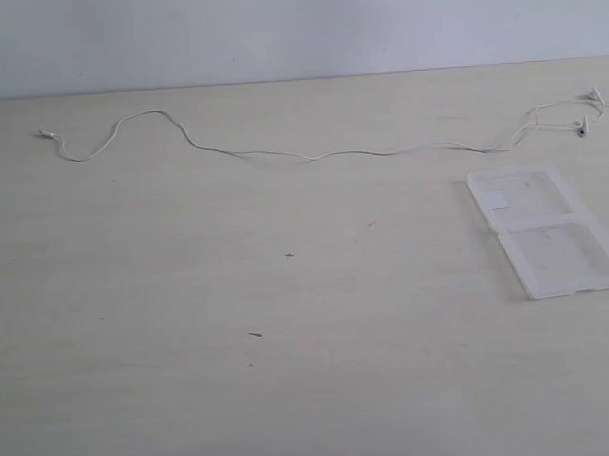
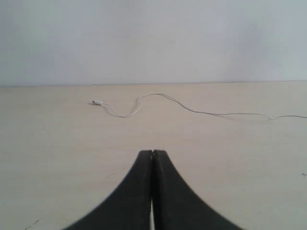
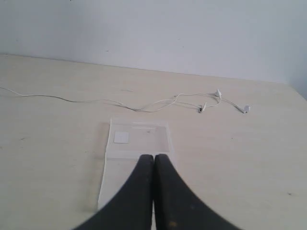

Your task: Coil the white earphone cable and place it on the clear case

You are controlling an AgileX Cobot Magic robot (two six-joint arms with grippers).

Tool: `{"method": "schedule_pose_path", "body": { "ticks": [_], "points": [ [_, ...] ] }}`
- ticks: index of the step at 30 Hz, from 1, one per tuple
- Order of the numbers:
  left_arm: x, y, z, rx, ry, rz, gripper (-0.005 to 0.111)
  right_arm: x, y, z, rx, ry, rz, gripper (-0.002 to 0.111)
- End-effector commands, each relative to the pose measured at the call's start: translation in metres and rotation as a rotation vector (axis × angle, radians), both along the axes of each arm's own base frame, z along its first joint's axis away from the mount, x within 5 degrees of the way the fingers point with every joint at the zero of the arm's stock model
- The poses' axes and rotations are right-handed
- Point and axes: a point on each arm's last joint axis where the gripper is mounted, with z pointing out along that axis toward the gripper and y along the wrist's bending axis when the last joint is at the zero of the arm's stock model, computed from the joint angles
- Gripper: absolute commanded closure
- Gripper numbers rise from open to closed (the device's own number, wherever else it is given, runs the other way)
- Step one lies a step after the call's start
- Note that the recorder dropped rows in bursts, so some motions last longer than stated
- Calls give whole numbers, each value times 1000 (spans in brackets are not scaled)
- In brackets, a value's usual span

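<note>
Exterior view: white earphone cable (image 1: pixel 312 159) looks limp, light; pinch near plug (image 1: pixel 45 134), upper left. Both left gripper (image 2: pixel 152 154) and right gripper (image 3: pixel 154 157) closed, empty.

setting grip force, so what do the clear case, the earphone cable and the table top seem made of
The clear case: likely thin rigid plastic, colourless, translucent; the table shows through it. The white earphone cable: probably wire in soft plastic or rubber sheath, matte; it lies in loose waves. The table: pale wood-look top, perhaps laminate, matte with faint grain streaks.
</note>
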Motion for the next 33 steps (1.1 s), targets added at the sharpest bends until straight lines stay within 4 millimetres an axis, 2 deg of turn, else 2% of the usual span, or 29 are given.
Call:
{"method": "schedule_pose_path", "body": {
  "ticks": [1, 28, 30, 33],
  "points": [
    [0, 0, 0, -1, -4, 2, 107, 0, 0, 0, -1, -12, -6, 107],
    [0, 0, 1, -5, -18, 1, 107, 0, 0, 0, -1, -12, -6, 107],
    [0, -1, 6, -92, -75, -2, 107, 0, 0, 0, -1, -12, -6, 107],
    [1, -2, 19, -343, -209, -5, 107, 0, 0, 0, -1, -12, -6, 107]
  ]
}}
